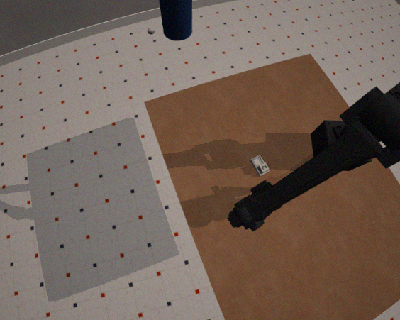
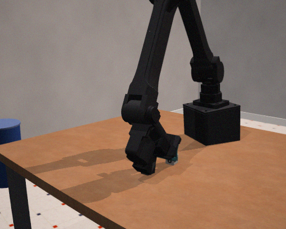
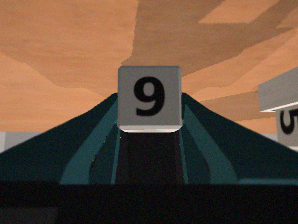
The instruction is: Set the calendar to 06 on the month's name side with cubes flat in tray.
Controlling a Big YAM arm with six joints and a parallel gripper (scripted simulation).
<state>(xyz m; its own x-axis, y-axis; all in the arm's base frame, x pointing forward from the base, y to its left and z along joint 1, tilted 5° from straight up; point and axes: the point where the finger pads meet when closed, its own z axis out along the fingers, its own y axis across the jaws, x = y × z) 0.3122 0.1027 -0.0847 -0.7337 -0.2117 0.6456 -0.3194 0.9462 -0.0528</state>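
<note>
In the top view, the small pale tray (image 1: pixel 256 159) is seen on the brown surface (image 1: pixel 289 262) (image 2: pixel 232 183) (image 3: pixel 50 49), near the black arm (image 1: pixel 318 172) (image 2: pixel 155 47) and well in from the surface's edges. A digit like a 2 is shown on a pale face at the tray. The claw is hidden beneath the arm, and the month's name cannot be read. On the floor beyond the surface, a blue cylinder (image 1: pixel 176 11) (image 2: pixel 4 152) is seen with a small grey ball (image 1: pixel 150 30) beside it.

In the exterior view, the arm is carried on a black base block (image 2: pixel 222 127). The claw (image 2: pixel 171 155) (image 3: pixel 149 103) is held low over the surface, and its teal fingertips are partly covered by the arm's dark parts. A small pale piece is seen at the tips; whether it is lifted or touching the surface cannot be told.

In the wrist view, a grey cube (image 3: pixel 150 91) is gripped by the claw, with a teal finger pressed against either side. A black 9 is shown on its face, upright as seen here. At the right edge, a pale block is cut off by the frame, with a tilted 5 on a face (image 3: pixel 288 128) just below it
</note>
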